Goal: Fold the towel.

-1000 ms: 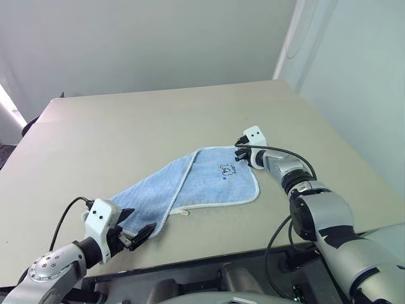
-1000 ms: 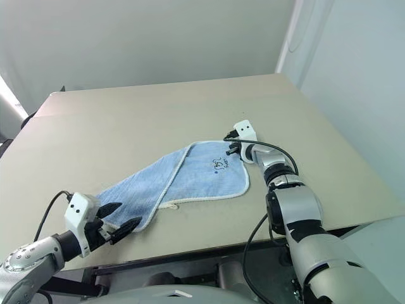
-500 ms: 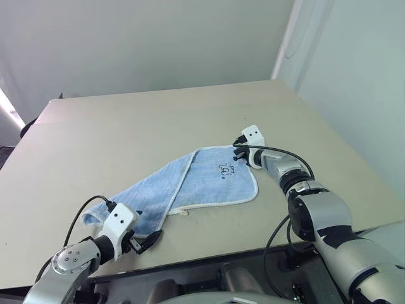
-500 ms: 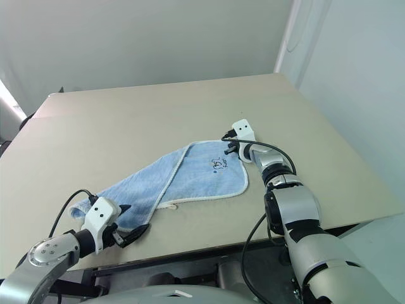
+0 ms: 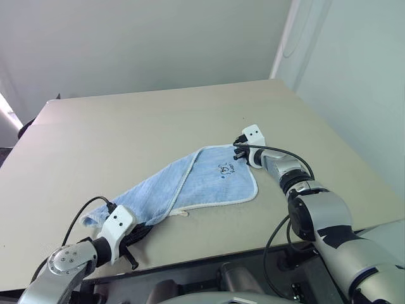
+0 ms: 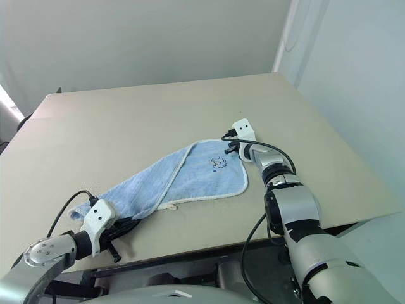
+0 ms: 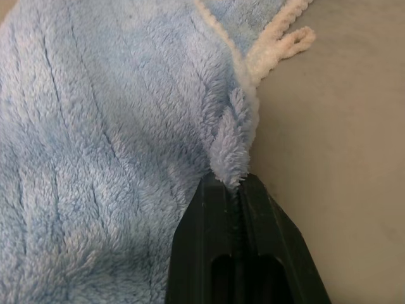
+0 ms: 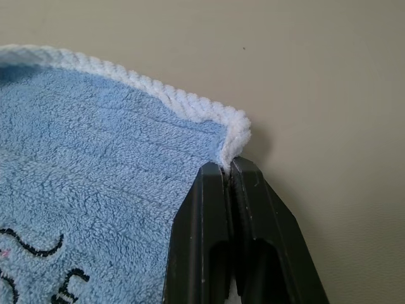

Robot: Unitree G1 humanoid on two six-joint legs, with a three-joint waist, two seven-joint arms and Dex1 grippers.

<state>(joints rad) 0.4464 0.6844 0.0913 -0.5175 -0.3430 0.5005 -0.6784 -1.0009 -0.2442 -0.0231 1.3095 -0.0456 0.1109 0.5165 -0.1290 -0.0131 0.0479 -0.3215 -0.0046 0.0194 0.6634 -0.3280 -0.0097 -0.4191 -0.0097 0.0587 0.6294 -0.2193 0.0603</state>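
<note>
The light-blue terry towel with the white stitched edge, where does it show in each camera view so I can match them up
Left eye view: light-blue terry towel lies diagonally mid-table.
Right eye view: same diagonal, centre.
Left wrist view: blue pile, a fold pinched between the black fingers.
Right wrist view: its corner pinched.
Shared landmark: whitish stitched edge.

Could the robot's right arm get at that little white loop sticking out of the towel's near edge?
Probably not right now. The right gripper is shut on the towel's far corner, so it is busy, and the white loop lies across the cloth near the left gripper.
</note>
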